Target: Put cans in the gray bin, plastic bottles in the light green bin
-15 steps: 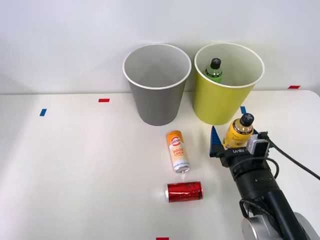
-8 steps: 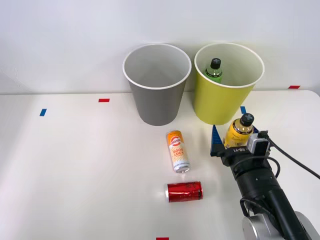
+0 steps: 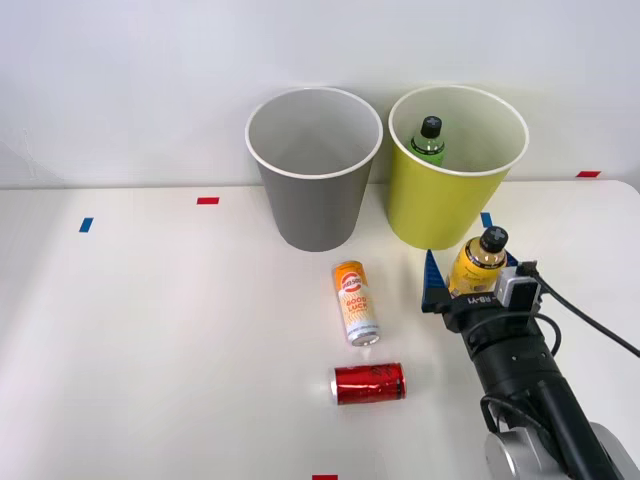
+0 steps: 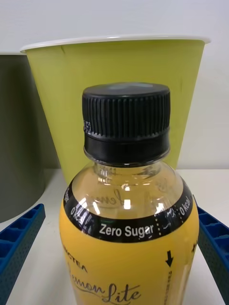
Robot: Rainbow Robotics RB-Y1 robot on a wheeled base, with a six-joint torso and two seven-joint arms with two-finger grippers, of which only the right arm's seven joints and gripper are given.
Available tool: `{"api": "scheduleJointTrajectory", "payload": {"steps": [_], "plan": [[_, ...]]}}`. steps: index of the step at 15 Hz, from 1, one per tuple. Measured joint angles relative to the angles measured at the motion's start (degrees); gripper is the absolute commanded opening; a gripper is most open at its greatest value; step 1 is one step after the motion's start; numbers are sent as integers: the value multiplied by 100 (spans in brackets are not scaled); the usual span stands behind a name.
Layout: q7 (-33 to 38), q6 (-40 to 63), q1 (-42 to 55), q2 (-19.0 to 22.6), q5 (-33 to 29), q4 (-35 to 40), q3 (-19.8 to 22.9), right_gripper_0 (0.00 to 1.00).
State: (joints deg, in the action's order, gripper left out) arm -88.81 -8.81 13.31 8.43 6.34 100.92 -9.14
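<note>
A yellow plastic bottle (image 3: 480,265) with a black cap stands upright on the white table, just in front of the light green bin (image 3: 440,205). My right gripper (image 3: 472,285) is open, with one blue finger on each side of the bottle (image 4: 129,238); one finger (image 4: 19,248) stands clear of it and the other finger (image 4: 214,252) is close against it. A green bottle (image 3: 428,140) stands inside the light green bin. The gray bin (image 3: 314,190) to its left holds nothing I can see. An orange-and-white can (image 3: 356,303) and a red can (image 3: 368,383) lie on the table left of the gripper.
Small red and blue tape marks (image 3: 207,200) dot the table (image 3: 150,330). A white wall rises directly behind both bins. The two bins stand almost touching. My arm's black cable (image 3: 590,325) trails to the right.
</note>
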Motion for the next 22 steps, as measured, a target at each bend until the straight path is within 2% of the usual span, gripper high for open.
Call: {"api": "scheduleJointTrajectory", "payload": {"steps": [6,7,8,9,10,22], "plan": [[-15,2,36,39,-2,0,-7,98],[-21,2,37,34,-2,1,-3,57],[-29,2,37,34,-3,1,-1,21],[-40,2,35,37,-6,1,0,5],[-50,2,37,46,-8,1,0,0],[-24,-56,37,-13,41,3,14,0]]}}
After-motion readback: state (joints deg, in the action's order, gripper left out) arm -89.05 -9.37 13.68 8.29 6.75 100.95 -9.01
